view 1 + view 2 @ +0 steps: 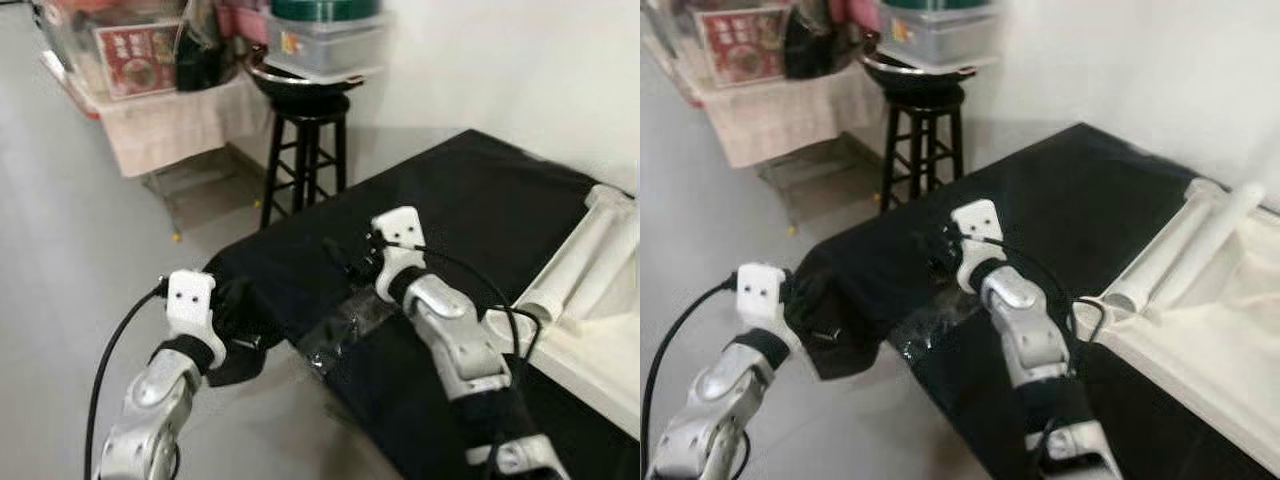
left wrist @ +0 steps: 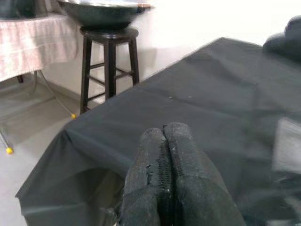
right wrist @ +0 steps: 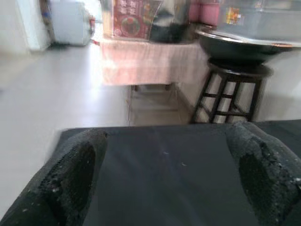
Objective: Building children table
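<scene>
A desk draped in a black cloth [image 1: 480, 200] runs from the middle of the scene toward the lower right. On its right end lie the white children's-table parts: a flat white panel [image 1: 600, 360] and, along its upper edge, two long white cylindrical legs [image 1: 575, 255] lying side by side, touching each other and resting against the panel.

The left gripper [image 2: 164, 169] is at the near left corner of the desk, where the cloth hangs down. Its two black fingers are pressed together, pad to pad. In the head views the hanging fold of cloth bunches around them, but whether cloth is pinched between the fingers cannot be told.

The right gripper [image 3: 169, 174] hovers above the cloth-covered desk top, near its front edge and well apart from the white parts. Its fingers [image 3: 70, 174] stand wide apart with nothing between them. A patch of crumpled clear plastic film [image 1: 345, 325] lies on the cloth just below the right wrist.

Beyond the desk stands a dark wooden stool [image 1: 305, 150] carrying a wide black metal bowl [image 1: 300, 80] with a clear plastic box [image 1: 325, 45] on top. To its left is a side stand covered with a pink cloth [image 1: 170, 125], bearing a red printed sign [image 1: 135, 55]. The floor [image 1: 70, 250] is pale grey.
</scene>
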`<state>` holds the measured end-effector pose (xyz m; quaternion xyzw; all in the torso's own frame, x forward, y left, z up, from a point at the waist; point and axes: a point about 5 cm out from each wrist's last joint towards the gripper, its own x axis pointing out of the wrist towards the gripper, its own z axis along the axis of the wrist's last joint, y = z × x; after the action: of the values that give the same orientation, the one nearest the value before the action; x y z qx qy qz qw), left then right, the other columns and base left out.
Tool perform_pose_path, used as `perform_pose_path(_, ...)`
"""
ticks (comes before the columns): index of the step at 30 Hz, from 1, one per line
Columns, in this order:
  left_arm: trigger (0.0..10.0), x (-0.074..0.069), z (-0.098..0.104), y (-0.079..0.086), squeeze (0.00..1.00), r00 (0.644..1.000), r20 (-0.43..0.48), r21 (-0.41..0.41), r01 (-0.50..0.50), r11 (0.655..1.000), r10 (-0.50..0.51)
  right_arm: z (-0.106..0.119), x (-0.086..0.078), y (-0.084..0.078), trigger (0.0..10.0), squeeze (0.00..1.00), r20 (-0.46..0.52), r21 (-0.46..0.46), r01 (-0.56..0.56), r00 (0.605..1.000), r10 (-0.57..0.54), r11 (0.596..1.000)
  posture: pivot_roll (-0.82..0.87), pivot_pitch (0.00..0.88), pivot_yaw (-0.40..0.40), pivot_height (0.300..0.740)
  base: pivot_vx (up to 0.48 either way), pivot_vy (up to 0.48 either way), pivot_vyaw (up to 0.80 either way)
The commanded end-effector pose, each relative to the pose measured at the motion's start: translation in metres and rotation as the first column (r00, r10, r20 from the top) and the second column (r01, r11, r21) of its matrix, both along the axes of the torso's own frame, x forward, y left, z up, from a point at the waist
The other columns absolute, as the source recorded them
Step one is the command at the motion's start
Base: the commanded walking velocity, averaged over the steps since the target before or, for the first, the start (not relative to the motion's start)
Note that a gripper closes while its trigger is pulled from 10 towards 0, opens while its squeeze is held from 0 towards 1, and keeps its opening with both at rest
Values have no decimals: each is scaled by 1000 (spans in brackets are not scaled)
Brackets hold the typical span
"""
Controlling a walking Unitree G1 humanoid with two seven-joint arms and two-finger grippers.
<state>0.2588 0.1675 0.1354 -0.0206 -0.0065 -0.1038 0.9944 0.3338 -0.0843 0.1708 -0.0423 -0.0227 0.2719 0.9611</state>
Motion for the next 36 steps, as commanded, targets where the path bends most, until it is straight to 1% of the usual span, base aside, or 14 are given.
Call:
perform_pose_path(1,10000,0,4,-4,0,999,21,14,28,1000,-28,-8,1,-12,10000,0,-20,-16,41,999,-42,999,5,0,-65,740,0,0,-800)
perform_pose_path(8,10000,-1,4,-9,0,997,23,47,66,997,-67,-13,2,-12,10000,0,-40,-7,43,998,-43,999,3,0,-65,740,0,0,-800)
perform_pose_path(17,10000,-1,3,-11,0,997,22,67,75,995,-77,-16,4,-13,10000,0,-53,-6,53,997,-53,999,6,0,-69,740,0,0,-800)
perform_pose_path(21,10000,0,4,-12,0,996,37,105,80,991,-85,-20,6,-12,10000,0,-79,12,57,995,-55,998,10,0,-69,740,0,0,-800)
perform_pose_path(36,10000,0,7,-13,0,994,55,129,91,987,-99,-20,7,-11,10000,0,-89,28,38,995,-36,999,12,0,-66,740,0,0,-800)
